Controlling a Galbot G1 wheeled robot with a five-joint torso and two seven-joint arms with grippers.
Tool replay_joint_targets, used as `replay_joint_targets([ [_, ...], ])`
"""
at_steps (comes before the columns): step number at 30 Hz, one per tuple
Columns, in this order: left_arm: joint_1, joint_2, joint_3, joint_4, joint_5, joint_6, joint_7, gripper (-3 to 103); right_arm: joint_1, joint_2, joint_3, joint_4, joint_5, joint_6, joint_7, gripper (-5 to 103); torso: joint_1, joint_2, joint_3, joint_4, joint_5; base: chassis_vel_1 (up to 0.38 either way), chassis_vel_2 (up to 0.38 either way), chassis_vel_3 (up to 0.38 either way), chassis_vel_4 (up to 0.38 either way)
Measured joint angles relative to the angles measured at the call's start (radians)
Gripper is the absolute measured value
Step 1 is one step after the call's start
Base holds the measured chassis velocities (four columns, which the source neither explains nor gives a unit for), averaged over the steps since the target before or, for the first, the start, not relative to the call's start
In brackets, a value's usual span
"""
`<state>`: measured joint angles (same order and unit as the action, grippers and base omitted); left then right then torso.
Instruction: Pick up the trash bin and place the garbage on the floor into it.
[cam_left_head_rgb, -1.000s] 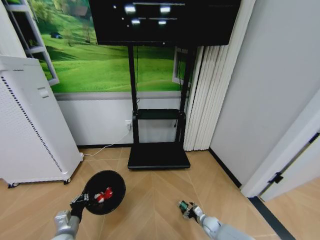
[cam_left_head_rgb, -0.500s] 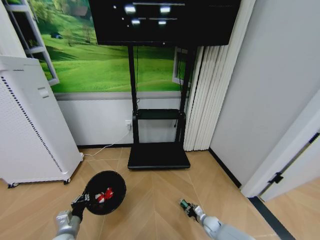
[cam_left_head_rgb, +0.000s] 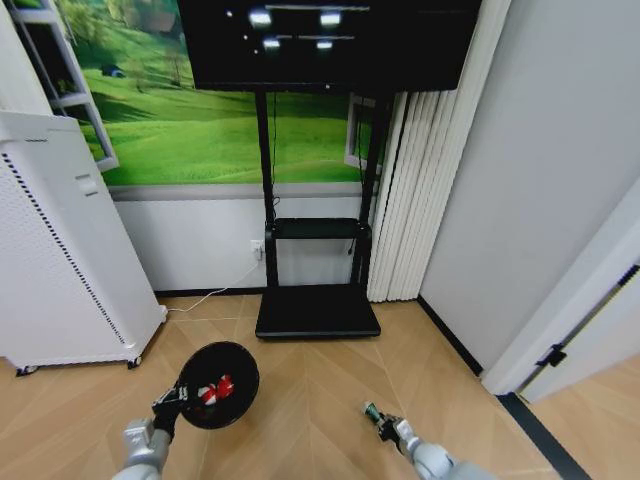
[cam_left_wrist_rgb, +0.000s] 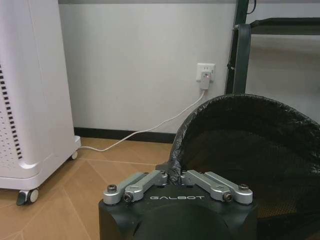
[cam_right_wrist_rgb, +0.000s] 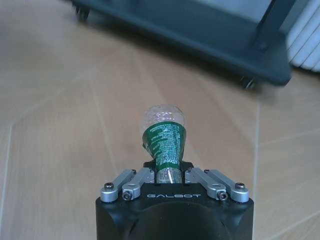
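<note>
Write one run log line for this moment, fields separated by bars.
left end effector: holds bin rim | right end effector: holds bottle | bin: red-white wads inside

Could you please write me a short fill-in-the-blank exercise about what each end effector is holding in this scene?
1. The left end effector is clamped on the rim of the black ____.
2. The right end effector grips a clear plastic bottle with a ____ label.
3. Red-and-white wads lie ____ the trash bin.
4. Behind the bin stands a tall ____ perforated appliance on casters.

Missing words: trash bin; green; inside; white
</note>
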<state>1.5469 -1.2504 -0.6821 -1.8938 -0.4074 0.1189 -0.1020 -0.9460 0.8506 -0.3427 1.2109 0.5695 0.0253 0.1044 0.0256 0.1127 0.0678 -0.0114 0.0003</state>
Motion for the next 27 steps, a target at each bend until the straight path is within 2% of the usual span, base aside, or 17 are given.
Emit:
replay_joint_targets([
  [7, -0.072, -0.003, 0.056, 0.024, 0.008, 0.025, -0.019, 3, -0.018, -0.074, 0.15, 0.125, 0.03, 0.011, -0.011, 21, 0.0, 0.0, 0.0, -0.0001, -0.0004, 0.0, 0.0, 0.0, 0.0],
  [16, -0.131, -0.01, 0.106, 0.071, 0.021, 0.03, -0.03, 3, -0.061, -0.18, 0.249, 0.293, 0.075, 0.051, -0.061, 21, 0.0, 0.0, 0.0, -0.0001, -0.0003, 0.0, 0.0, 0.0, 0.0],
  [22, -0.191, -0.037, 0.143, 0.108, 0.021, 0.039, -0.043, 3, -0.075, -0.201, 0.272, 0.394, 0.085, 0.088, -0.088, 21, 0.0, 0.0, 0.0, 0.0001, -0.0002, 0.0, 0.0, 0.0, 0.0],
  [27, -0.306, -0.069, 0.194, 0.175, 0.015, 0.051, -0.069, 3, -0.06, -0.165, 0.261, 0.493, 0.106, 0.116, -0.133, 21, 0.0, 0.0, 0.0, 0.0001, -0.0002, 0.0, 0.0, 0.0, 0.0],
])
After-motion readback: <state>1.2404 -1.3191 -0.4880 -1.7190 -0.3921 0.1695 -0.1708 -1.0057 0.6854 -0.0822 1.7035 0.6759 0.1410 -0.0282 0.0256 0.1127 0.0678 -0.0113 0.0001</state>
